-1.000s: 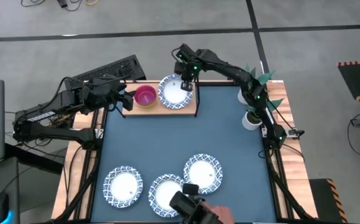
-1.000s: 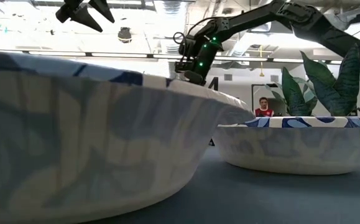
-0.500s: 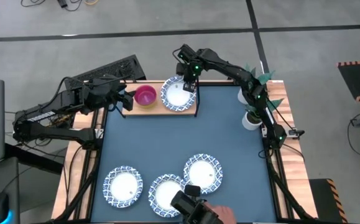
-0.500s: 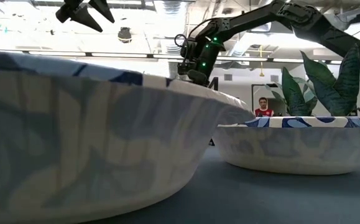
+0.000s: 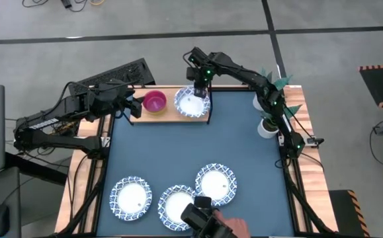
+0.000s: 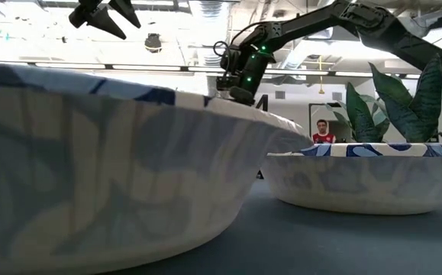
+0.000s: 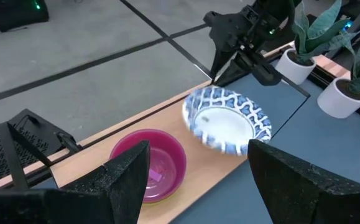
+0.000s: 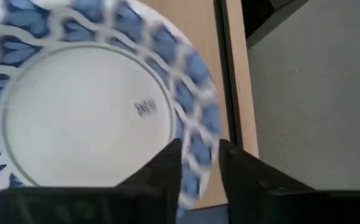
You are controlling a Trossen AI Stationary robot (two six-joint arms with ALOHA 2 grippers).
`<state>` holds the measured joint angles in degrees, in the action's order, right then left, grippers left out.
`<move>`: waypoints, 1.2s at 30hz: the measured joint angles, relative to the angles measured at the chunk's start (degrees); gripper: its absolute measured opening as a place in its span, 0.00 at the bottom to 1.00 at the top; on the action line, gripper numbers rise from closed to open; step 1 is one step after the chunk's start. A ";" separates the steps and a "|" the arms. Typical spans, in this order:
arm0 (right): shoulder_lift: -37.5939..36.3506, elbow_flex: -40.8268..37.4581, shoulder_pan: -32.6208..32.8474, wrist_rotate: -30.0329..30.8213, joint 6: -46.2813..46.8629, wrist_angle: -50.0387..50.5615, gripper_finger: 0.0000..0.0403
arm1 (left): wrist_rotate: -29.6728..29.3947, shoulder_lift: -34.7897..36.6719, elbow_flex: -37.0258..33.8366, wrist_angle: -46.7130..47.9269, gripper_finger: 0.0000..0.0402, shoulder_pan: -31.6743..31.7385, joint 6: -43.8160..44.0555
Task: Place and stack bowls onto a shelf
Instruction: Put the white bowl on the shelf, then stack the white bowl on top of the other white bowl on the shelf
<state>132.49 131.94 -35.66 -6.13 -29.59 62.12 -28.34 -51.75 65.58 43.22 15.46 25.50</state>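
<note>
Seen from above: right gripper point(image 5: 200, 88) at the far edge of the blue-topped table point(image 5: 191, 149), fingers opening around the rim of a white bowl with a blue patterned rim point(image 5: 192, 104). Bowl over the right end of the shelf point(image 5: 171, 114), a light wooden board on black wire posts; slightly blurred in the wrist views, and impossible to tell whether fully resting on the board. From the right wrist, two dark fingers point(image 8: 167, 163) straddling the patterned rim, one inside the bowl and one outside, with the board's edge just beyond. Beside it on the shelf, to the left and apart from it, a magenta-purple bowl point(image 5: 154, 102) sitting upright, apparently nested on another bowl with a yellowish rim showing beneath in the left wrist view.

Left gripper point(image 5: 133, 106) waiting off the shelf's left end, fingers point(image 7: 127, 171) spread apart and holding nothing, pointed toward the magenta bowl.

Three more patterned white bowls on the near side of the table: one at left point(image 5: 131, 196), one in the middle point(image 5: 176, 202), one at right point(image 5: 215, 182), the middle and right ones close together. Two of these filling the low view. White plant pots point(image 5: 266, 127) along the table's right edge. A person point(image 6: 324, 131) in red, far across the room.
</note>
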 joint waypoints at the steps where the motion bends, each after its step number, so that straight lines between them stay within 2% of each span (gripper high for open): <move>1: 0.00 0.00 0.02 0.00 0.52 -0.44 0.35 | 0.00 -0.02 0.00 0.00 0.63 0.00 -0.20; 8: -1.66 -0.11 0.17 0.17 5.06 -3.08 0.50 | -0.46 0.00 0.00 0.00 0.63 0.00 -0.84; 17: -11.24 -0.02 5.48 0.17 11.87 -3.61 0.51 | -1.11 0.00 0.00 -0.08 0.63 0.00 -2.59; 21: -11.65 0.09 10.72 0.79 9.73 -2.45 0.51 | -2.09 0.00 0.00 -0.11 0.63 0.00 -2.63; 24: -10.29 0.01 14.40 1.97 7.05 0.65 0.51 | -1.62 -0.01 0.00 -0.11 0.63 0.02 -2.53; 28: -10.74 -0.09 17.88 1.73 6.45 10.10 0.51 | 2.08 0.00 0.00 -0.13 0.63 0.00 -2.37; 33: -12.10 0.03 19.71 -5.24 15.63 25.00 0.51 | 3.70 -0.02 0.00 -0.15 0.63 0.00 -2.41; 36: -12.43 -2.56 21.15 -6.18 19.87 27.67 0.51 | 3.73 -0.02 0.00 -0.15 0.63 0.00 -2.41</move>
<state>120.06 129.37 -14.51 -12.31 -9.73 89.79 -24.61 -51.77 65.58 43.07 15.46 23.09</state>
